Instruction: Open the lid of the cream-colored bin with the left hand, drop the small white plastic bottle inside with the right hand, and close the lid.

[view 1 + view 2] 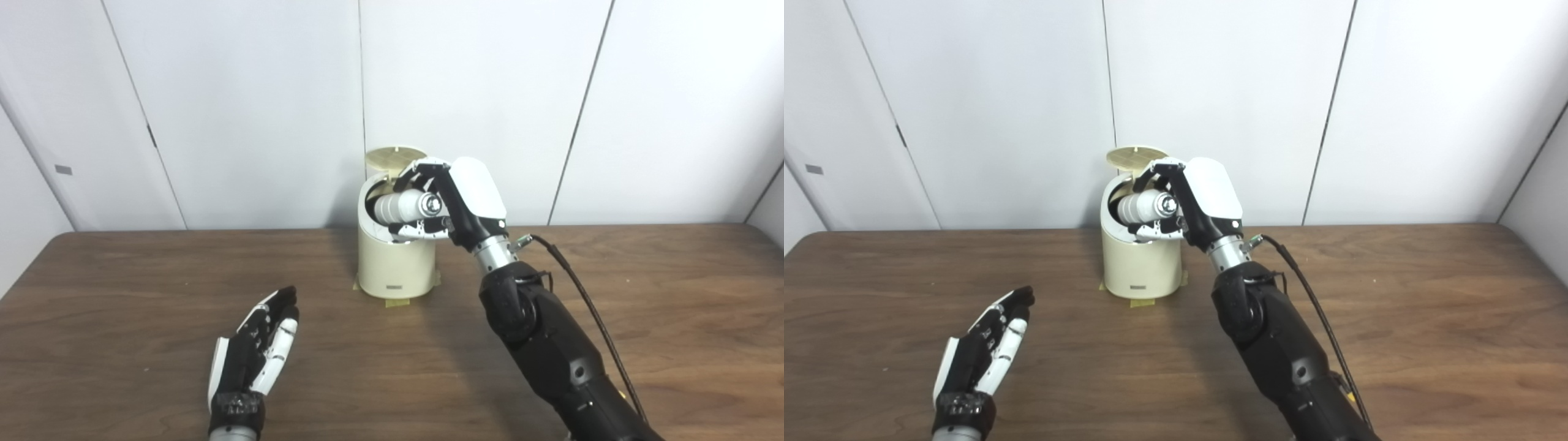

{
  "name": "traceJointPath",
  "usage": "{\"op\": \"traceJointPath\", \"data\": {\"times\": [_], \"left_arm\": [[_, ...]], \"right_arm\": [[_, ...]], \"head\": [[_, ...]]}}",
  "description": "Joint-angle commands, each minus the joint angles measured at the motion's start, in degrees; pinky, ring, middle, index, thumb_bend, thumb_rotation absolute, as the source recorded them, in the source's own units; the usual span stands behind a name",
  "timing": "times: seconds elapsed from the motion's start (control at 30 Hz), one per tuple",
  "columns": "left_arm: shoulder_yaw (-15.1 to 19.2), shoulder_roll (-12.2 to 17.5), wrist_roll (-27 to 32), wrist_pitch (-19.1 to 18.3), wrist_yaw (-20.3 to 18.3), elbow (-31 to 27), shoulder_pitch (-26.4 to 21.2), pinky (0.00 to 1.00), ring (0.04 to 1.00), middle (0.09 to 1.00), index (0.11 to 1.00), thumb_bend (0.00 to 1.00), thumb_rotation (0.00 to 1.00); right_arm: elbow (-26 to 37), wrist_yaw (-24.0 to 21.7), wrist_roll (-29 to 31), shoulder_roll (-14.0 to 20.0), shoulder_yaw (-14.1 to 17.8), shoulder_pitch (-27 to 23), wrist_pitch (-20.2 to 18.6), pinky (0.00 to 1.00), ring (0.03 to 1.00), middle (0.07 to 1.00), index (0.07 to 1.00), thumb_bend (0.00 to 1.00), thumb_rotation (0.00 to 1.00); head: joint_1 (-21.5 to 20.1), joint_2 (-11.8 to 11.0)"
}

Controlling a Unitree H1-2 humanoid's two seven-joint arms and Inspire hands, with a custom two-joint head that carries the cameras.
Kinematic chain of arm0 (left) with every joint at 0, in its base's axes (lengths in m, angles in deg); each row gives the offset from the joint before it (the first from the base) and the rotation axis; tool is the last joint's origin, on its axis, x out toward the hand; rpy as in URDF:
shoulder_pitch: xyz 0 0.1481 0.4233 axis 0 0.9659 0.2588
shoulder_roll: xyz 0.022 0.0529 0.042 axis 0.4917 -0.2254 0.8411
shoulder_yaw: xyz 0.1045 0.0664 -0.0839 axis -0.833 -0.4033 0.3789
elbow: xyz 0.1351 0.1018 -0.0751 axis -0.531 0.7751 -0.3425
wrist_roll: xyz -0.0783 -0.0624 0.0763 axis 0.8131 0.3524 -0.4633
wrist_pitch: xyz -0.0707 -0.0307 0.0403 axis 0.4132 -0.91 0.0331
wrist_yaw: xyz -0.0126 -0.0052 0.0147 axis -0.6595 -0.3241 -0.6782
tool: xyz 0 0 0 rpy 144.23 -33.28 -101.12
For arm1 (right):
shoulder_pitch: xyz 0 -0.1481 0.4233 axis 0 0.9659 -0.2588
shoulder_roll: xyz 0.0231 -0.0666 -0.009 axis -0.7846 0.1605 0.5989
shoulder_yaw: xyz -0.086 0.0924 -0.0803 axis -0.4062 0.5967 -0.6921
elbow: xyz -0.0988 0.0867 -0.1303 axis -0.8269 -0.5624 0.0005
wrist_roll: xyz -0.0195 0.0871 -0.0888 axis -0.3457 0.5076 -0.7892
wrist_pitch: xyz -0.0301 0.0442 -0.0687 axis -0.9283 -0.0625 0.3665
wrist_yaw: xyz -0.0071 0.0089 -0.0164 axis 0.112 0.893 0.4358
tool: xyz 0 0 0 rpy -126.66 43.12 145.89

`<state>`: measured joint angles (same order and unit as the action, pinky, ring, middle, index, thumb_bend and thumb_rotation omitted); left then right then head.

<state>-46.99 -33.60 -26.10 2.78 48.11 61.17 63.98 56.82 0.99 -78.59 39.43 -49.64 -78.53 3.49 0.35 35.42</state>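
The cream-colored bin (395, 263) stands at the back middle of the table, and its round lid (395, 158) is tipped up behind the dark opening. My right hand (456, 199) hovers over that opening, opening around the small white plastic bottle (401, 207). The bottle lies sideways with its end pointing into the bin's mouth. My left hand (260, 346) is held above the table at the front left, open and turned on its side, well apart from the bin. In the right eye view the bottle (1142, 206) sits the same way in the right hand (1200, 199).
Yellow tape tabs (397, 302) stick out from under the bin's base. A black cable (582, 288) runs along my right forearm. The wooden table (122, 294) ends at a white panelled wall close behind the bin.
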Motion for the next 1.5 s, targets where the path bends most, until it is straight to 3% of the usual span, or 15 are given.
{"op": "traceJointPath", "data": {"times": [0.0, 0.3, 0.33, 0.37, 0.43, 0.53, 0.83, 1.17, 1.47], "left_arm": [[-0.2, -0.2, -0.2, 0.6, -0.2, -2.0, 0.3, 0.93, 0.878, 0.838, 0.837, 0.44, 0.58], [-0.3, 0.1, -0.3, 0.6, -0.5, -2.0, 0.4, 0.93, 0.876, 0.844, 0.846, 0.43, 0.57], [-0.4, 0.1, -0.5, 0.5, -0.5, -2.0, 0.4, 0.91, 0.87, 0.84, 0.843, 0.43, 0.57], [-0.4, 0.1, -0.7, 0.5, -0.4, -2.0, 0.4, 0.91, 0.868, 0.838, 0.841, 0.43, 0.57], [-0.5, 0.2, -0.9, 0.5, -0.5, -2.0, 0.4, 0.93, 0.876, 0.842, 0.841, 0.44, 0.58], [-0.5, 0.3, -0.8, 0.7, -0.6, -1.9, 0.4, 0.93, 0.875, 0.84, 0.842, 0.43, 0.59], [-0.3, 0.2, -0.3, 0.9, -0.6, -1.8, 0.4, 0.92, 0.87, 0.833, 0.84, 0.43, 0.55], [-0.1, 0.2, 0.1, 0.3, -0.7, -2.2, 0.2, 0.92, 0.87, 0.837, 0.842, 0.41, 0.54], [0.0, 0.6, 0.0, 0.7, -0.9, -1.6, 0.1, 0.91, 0.867, 0.834, 0.841, 0.41, 0.54]], "right_arm": [[1.9, 0.5, 0.2, 0.4, 0.2, -2.0, 0.1, 0.48, 0.582, 0.649, 0.494, 0.52, 0.14], [1.9, 1.0, -0.2, 0.6, 0.0, -1.9, 0.2, 0.51, 0.601, 0.646, 0.495, 0.52, 0.14], [1.9, 1.0, -0.4, 0.6, 0.0, -1.8, 0.1, 0.52, 0.614, 0.654, 0.579, 0.69, 0.12], [2.1, 1.0, -1.0, 0.7, -0.2, -1.8, -0.5, 0.53, 0.62, 0.658, 0.622, 0.78, 0.12], [2.6, 0.5, -1.9, 0.8, -0.5, -1.7, -1.7, 0.59, 0.673, 0.698, 0.689, 0.86, 0.15], [3.4, -0.2, -2.3, 0.9, -0.8, -1.4, -3.0, 0.63, 0.708, 0.727, 0.728, 0.89, 0.17], [3.5, -0.1, -2.1, 1.3, -1.2, -1.7, -2.7, 0.63, 0.719, 0.741, 0.726, 0.91, 0.18], [3.6, 1.0, -1.7, 1.5, -0.8, -1.5, -1.7, 0.58, 0.666, 0.694, 0.676, 0.89, 0.14], [11.4, -2.2, -1.0, 3.2, 0.7, 1.5, -3.6, 0.54, 0.642, 0.681, 0.669, 0.83, 0.15]], "head": [[0.0, 0.1], [-0.1, 0.0], [-0.1, 0.0], [-0.1, 0.0], [-0.1, 0.0], [-0.1, 0.0], [-0.1, 0.0], [-0.6, 0.4], [-0.7, 0.7]]}}
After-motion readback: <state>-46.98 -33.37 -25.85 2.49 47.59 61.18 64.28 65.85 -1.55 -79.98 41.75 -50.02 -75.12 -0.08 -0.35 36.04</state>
